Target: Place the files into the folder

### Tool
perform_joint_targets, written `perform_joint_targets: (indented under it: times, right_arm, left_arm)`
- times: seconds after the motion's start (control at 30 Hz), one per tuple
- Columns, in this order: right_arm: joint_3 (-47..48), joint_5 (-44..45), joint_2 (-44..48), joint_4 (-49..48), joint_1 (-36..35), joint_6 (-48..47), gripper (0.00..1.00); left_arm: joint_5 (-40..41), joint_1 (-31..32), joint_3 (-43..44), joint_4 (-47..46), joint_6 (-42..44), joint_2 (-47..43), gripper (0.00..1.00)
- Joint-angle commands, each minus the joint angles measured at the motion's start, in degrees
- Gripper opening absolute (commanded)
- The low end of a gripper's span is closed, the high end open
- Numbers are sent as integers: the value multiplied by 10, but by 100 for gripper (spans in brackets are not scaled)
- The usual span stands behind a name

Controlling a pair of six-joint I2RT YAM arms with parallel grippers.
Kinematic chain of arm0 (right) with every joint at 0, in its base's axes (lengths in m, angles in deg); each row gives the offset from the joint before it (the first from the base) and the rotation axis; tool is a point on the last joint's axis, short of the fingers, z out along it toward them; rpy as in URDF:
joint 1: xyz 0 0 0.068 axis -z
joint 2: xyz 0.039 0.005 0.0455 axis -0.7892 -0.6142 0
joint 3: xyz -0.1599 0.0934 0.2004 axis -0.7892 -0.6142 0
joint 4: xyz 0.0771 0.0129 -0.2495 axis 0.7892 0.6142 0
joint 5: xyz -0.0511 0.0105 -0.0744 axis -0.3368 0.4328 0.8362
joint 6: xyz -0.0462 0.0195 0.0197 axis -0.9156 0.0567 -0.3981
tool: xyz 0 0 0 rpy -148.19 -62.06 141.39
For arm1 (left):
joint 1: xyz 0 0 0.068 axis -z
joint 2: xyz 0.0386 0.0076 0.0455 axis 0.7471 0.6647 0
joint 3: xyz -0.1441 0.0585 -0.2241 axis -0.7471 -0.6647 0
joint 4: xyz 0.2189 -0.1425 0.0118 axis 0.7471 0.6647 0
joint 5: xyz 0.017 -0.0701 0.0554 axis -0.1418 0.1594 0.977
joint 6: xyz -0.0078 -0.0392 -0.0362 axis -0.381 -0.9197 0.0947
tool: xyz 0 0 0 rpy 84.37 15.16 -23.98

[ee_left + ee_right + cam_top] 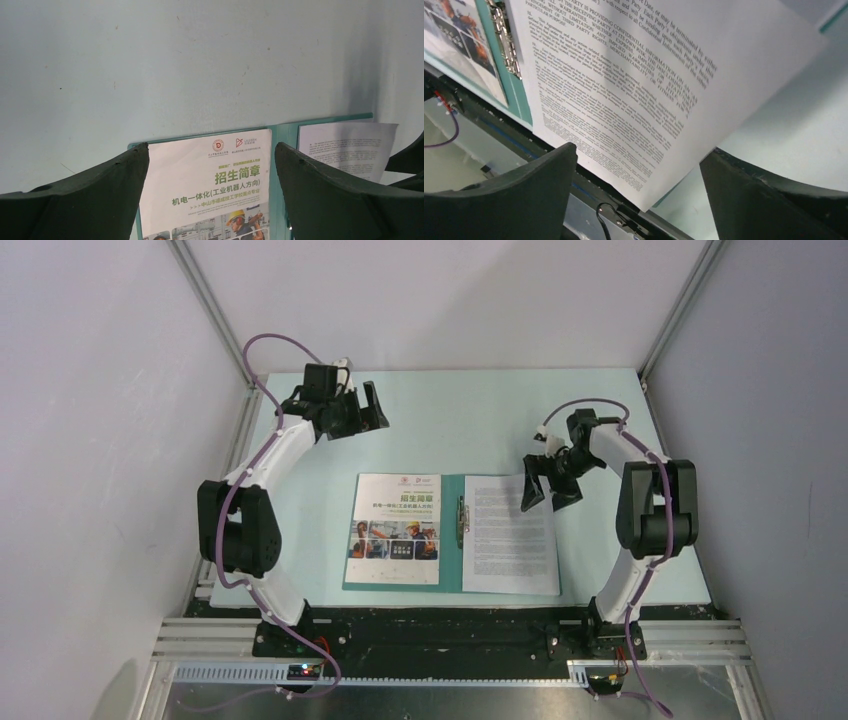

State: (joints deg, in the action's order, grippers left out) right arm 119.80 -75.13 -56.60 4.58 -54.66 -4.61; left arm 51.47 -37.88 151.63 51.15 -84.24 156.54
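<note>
Pale table (pixel 480 410), walled on three sides; room to move lies beyond the folder's far edge. Open folder (pixel 449 550) lies near-centre, with the brochure page (pixel 395 530) on its left leaf and the text sheet (pixel 510 540) on its right, skewed. The right wrist view shows the clip (pixel 504 37) best. Left gripper (pixel 362 418) and right gripper (pixel 548 495) are both spread, grasping nothing.
</note>
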Motion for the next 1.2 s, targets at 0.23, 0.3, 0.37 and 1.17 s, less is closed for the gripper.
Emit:
perform_joint_targets:
  times: [0.23, 0.3, 0.37, 1.17]
  right_arm:
    - [7, 130, 99, -14, -33, 18, 99]
    - [14, 167, 111, -21, -33, 7, 99]
    - [19, 197, 123, -29, -31, -6, 100]
    - [33, -92, 63, 44, -60, 12, 13]
  left_arm:
    - [23, -2, -14, -8, -3, -30, 100]
    - [28, 2, -19, -7, 4, -34, 100]
    - [17, 7, -22, -8, 19, -38, 100]
    - [-229, 150, -21, -35, 82, 74, 94]
